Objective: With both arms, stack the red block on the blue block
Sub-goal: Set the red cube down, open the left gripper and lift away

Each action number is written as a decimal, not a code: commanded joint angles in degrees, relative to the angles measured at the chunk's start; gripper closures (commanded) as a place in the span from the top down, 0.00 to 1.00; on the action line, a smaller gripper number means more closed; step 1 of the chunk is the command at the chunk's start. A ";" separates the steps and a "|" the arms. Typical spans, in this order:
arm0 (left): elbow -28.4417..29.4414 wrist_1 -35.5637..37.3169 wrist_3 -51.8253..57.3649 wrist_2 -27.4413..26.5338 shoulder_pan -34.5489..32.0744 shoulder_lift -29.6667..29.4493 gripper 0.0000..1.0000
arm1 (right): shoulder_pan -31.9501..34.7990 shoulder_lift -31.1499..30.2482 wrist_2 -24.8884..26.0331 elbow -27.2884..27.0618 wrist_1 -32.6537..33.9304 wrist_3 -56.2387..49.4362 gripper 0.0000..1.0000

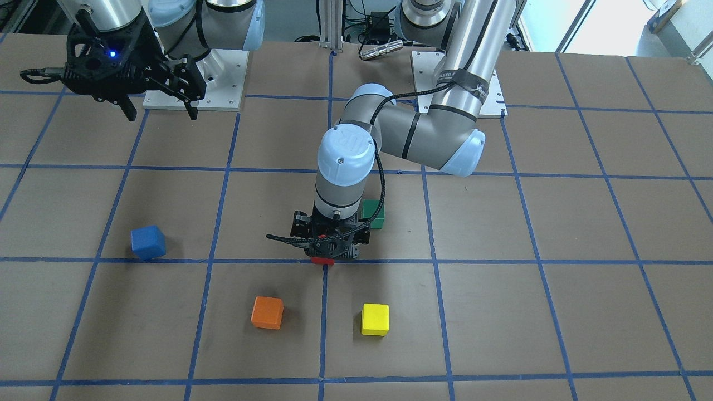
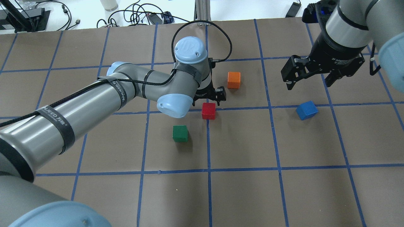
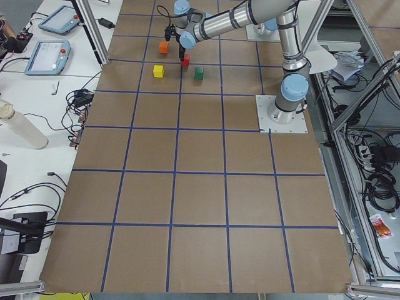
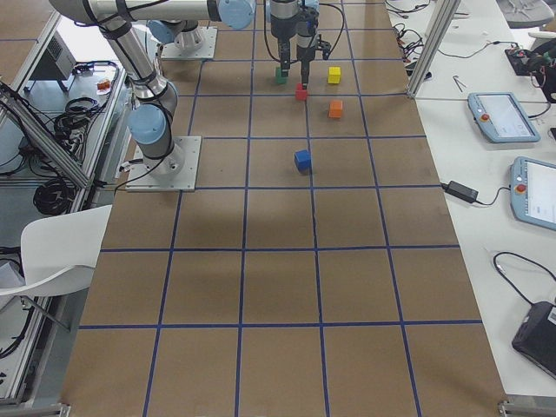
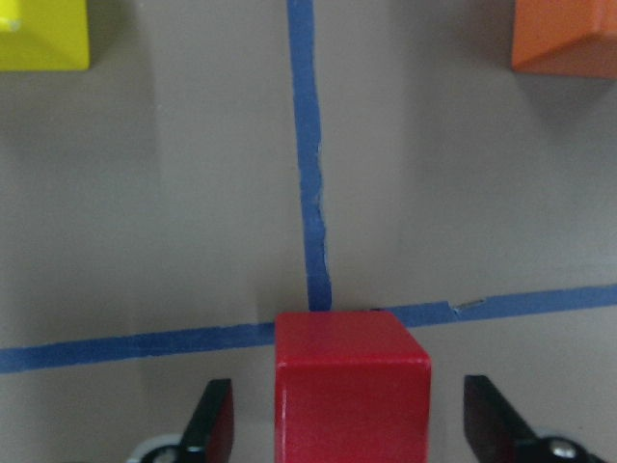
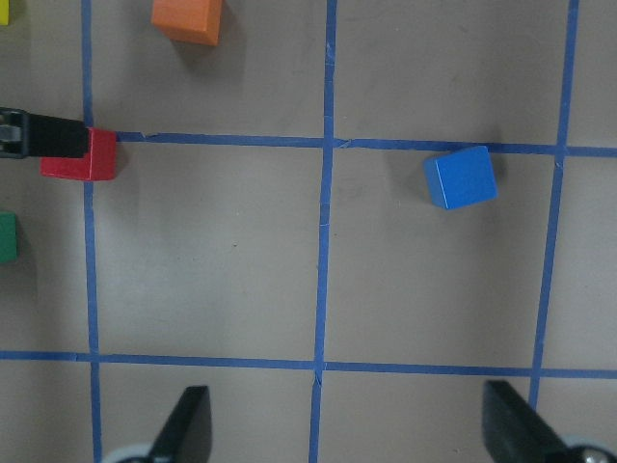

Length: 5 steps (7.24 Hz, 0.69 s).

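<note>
- Left wrist-mounted view shows the left gripper [image 5: 352, 424] spread open, one finger on each side of the red block [image 5: 352, 386], with a clear gap on both sides; nothing is grasped now.
- That block sits on the table [image 2: 246, 142] at a crossing of blue tape lines [image 5: 307, 174], between the green block [image 2: 180, 133] and the orange block [image 2: 234, 79].
- The blue block [image 2: 306, 110] lies well apart on the robot's right, turned askew to the grid.
- The right gripper [image 2: 309, 83] hangs above the table near it, open and empty.
- Step in hand, as I judge it: letting go of the red block and rising away.
- To do it well, keep the gaps even so both fingers leave opposite faces together and the block does not twist.
- Open wide enough to free the faces, then lift straight up, clear of the green block.
- The red block will likely need turning to match the blue block's skew.
</note>
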<state>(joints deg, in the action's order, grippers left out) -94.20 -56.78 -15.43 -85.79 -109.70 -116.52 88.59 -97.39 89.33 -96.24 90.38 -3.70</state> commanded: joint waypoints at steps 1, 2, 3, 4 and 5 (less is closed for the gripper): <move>8.89 -21.59 12.97 -0.95 7.35 7.06 1.00 | 0.00 0.36 0.05 0.00 0.41 0.45 1.00; 10.77 -28.14 21.67 -4.35 12.70 10.83 1.00 | 0.00 0.53 0.05 0.00 0.94 0.80 1.00; 10.36 -29.25 27.24 -5.08 17.98 14.87 1.00 | 0.00 0.62 -0.82 0.00 0.94 0.89 1.00; 8.96 -32.57 29.12 -5.00 21.42 18.92 1.00 | 0.00 0.80 0.04 0.00 0.68 0.80 1.00; 9.03 -35.82 29.05 -5.18 22.24 22.61 1.00 | 0.00 1.67 -0.38 -0.35 0.42 0.89 1.00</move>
<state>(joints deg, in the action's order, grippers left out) -84.89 -88.46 11.94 -90.63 -90.09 -98.73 88.59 -96.48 89.09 -96.33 91.06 -2.88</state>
